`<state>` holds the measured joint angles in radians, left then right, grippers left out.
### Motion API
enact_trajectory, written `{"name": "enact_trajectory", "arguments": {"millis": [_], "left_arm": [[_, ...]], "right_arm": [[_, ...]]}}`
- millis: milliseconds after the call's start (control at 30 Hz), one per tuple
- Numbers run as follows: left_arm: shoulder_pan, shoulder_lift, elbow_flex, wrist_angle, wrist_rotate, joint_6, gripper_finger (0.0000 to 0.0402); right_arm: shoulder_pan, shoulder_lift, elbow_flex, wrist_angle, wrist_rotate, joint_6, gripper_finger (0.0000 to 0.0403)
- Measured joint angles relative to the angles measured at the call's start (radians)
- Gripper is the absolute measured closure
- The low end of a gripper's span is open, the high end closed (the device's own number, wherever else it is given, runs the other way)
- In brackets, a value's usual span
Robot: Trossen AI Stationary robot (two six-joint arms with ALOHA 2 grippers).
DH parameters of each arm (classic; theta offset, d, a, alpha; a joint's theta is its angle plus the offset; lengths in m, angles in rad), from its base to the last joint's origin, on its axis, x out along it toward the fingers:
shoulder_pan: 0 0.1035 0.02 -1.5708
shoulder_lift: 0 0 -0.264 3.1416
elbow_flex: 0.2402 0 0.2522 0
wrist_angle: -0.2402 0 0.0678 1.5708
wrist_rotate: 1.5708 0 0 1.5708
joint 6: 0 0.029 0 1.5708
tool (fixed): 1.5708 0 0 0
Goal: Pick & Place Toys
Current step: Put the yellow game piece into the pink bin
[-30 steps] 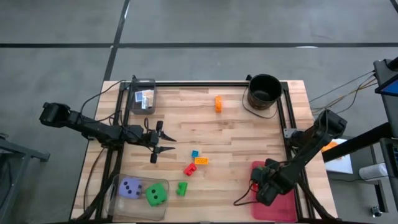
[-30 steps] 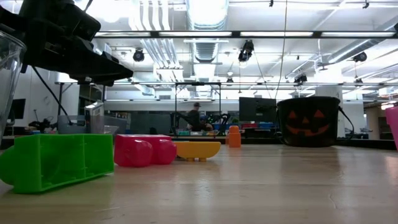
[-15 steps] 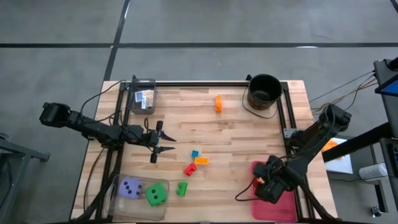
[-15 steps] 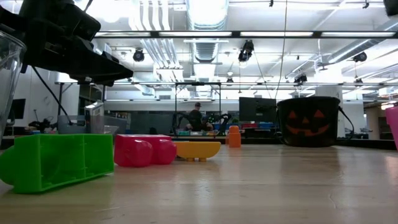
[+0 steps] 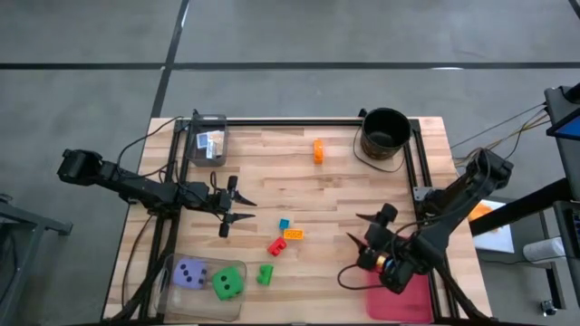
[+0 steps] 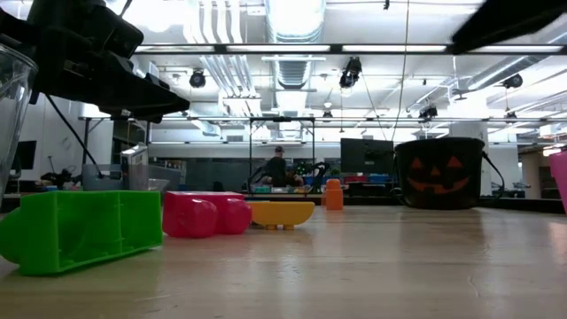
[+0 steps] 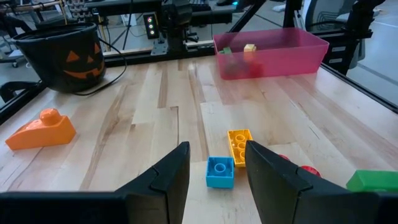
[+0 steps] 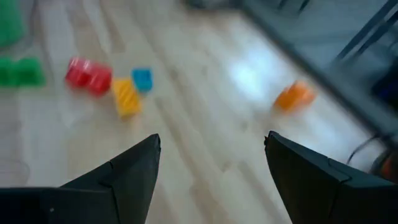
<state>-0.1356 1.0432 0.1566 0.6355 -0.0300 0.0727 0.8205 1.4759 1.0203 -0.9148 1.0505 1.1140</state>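
Wooden table [image 5: 344, 190] carrying black bucket [image 5: 385, 133] at far right corner, pink tray [image 5: 412, 294] at near right corner. Right gripper [image 5: 367, 234] poised just beside tray, fingers spread wide, nothing held. Left gripper [image 5: 237, 206] over table's left half, fingers parted, empty. Near centre: red brick [image 5: 276, 245], yellow brick [image 5: 294, 234], teal brick [image 5: 284, 224] clustered; green brick [image 5: 265, 273] nearby; orange brick [image 5: 318, 150] apart, near far edge.

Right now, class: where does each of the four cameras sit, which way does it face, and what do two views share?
High: overhead, straight down; both arms.
Low: table height, across yellow brick to bucket; left arm overhead.
Left wrist: past open left end effector toward pink tray.
Right wrist: past open right end effector, table below.
Shared: yellow brick.
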Motion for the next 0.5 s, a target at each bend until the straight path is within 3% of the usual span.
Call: {"name": "enact_trajectory", "arguments": {"millis": [100,267,367,500], "left_arm": [[0.000,0.000,0.000,0.000,0.000,0.000,0.0244],[0.000,0.000,0.000,0.001,0.000,0.000,0.0244],[0.000,0.000,0.000,0.001,0.000,0.000,0.0244],[0.000,0.000,0.000,0.001,0.000,0.000,0.0244]], "right_arm": [[-0.032,0.033,-0.001,0.066,0.063,-0.076,0.0114],[-0.137,0.109,-0.004,0.227,0.055,-0.214,0.0114],[-0.214,0.163,-0.004,0.354,-0.025,-0.337,0.0114],[-0.316,0.240,0.003,0.535,-0.224,-0.530,0.0114]]}}
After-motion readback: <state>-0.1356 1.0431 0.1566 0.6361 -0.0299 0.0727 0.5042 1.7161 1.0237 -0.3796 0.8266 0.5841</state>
